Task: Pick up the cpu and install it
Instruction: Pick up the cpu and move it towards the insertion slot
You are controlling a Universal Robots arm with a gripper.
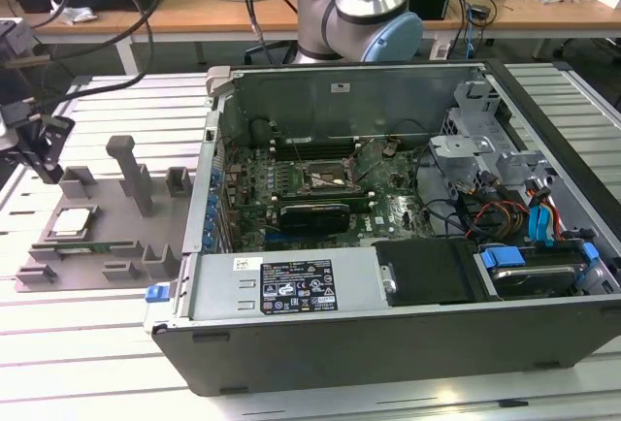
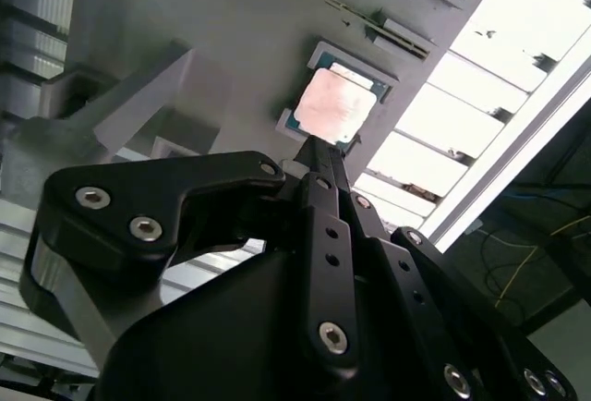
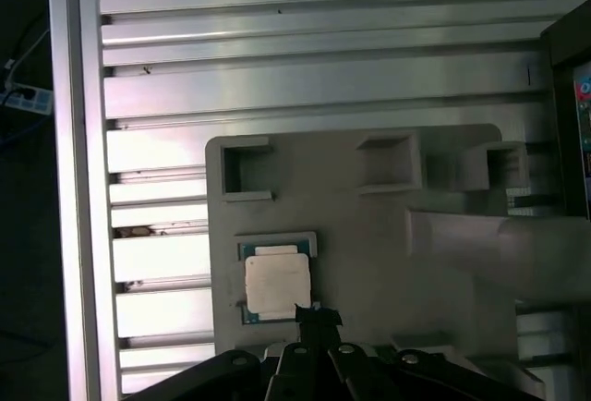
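Observation:
The cpu (image 1: 73,219) is a small square chip with a pale metal top, lying flat in a recess of the grey moulded tray (image 1: 126,246) at the exterior view's left. Both wrist views show the cpu (image 2: 334,107) (image 3: 276,285) in its tray pocket (image 3: 369,235). My gripper (image 1: 47,171) hangs above the tray's far left end, a little above and beside the chip. Its black fingers (image 2: 323,188) are pressed together into one narrow tip (image 3: 312,316) that ends in the air, clear of the chip, with nothing between them.
An open computer case (image 1: 388,343) lies at the exterior view's right, its motherboard holding a dark square socket frame (image 1: 325,177). Upright posts (image 1: 126,164) rise from the tray near the chip. The slatted aluminium table (image 3: 277,59) surrounds the tray. Cables and drive bays (image 1: 534,217) fill the case's right side.

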